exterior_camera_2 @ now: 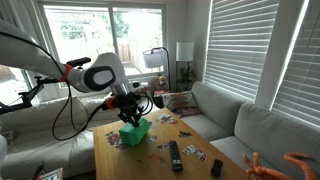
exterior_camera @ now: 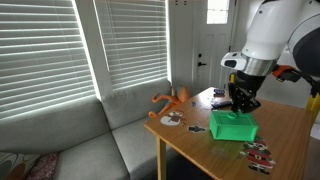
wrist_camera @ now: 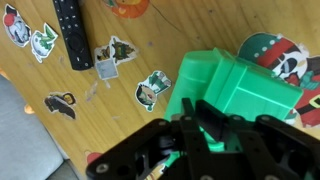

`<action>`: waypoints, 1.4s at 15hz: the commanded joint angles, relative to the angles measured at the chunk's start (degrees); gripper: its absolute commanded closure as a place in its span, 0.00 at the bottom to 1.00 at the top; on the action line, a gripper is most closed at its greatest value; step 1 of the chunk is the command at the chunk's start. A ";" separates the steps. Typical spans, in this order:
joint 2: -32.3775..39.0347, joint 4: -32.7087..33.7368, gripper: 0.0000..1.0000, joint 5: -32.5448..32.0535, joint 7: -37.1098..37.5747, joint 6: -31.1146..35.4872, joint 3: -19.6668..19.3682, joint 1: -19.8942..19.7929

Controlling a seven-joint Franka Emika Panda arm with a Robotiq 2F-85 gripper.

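Thing under the gripper (wrist_camera: pixel 205 120): a green plastic box (wrist_camera: pixel 240 85).
- Bright, uniform green with flat angular faces and sharp edges. The top looks stepped in the wrist view.
- In both exterior views it is squat.
- It stands on the wooden table (wrist_camera: pixel 110 125), upright and not lifted.

Fingers: nearly closed, a small gap between the tips. The dark tips overlap the near edge of the box top in the wrist view. I cannot tell whether anything is caught between them, or whether they touch the plastic.

Box relative to fingers:
- Directly below the tips; in both exterior views the gripper (exterior_camera: pixel 240 103) (exterior_camera_2: pixel 130 118) hangs straight over it.
- In the wrist view most of the body lies beyond the tips and off to one side.

Around it:
- Printed stickers lie flat on the wood, the closest (wrist_camera: pixel 153 88) just beside the box on the side opposite its bulk.
- A black remote control (wrist_camera: pixel 72 32) lies well apart from the fingers, past those stickers.
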 commanded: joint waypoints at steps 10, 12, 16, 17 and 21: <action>-5.37 -3.02 0.00 8.60 14.01 -4.16 0.79 3.51; -4.95 -4.09 0.00 8.32 15.90 -3.91 0.87 3.24; -4.89 -5.60 0.00 8.08 17.81 -3.74 0.80 3.09; -4.82 -5.87 0.00 7.59 18.28 -3.82 0.89 2.88; -5.21 -6.33 0.00 6.63 19.03 -3.08 0.83 2.23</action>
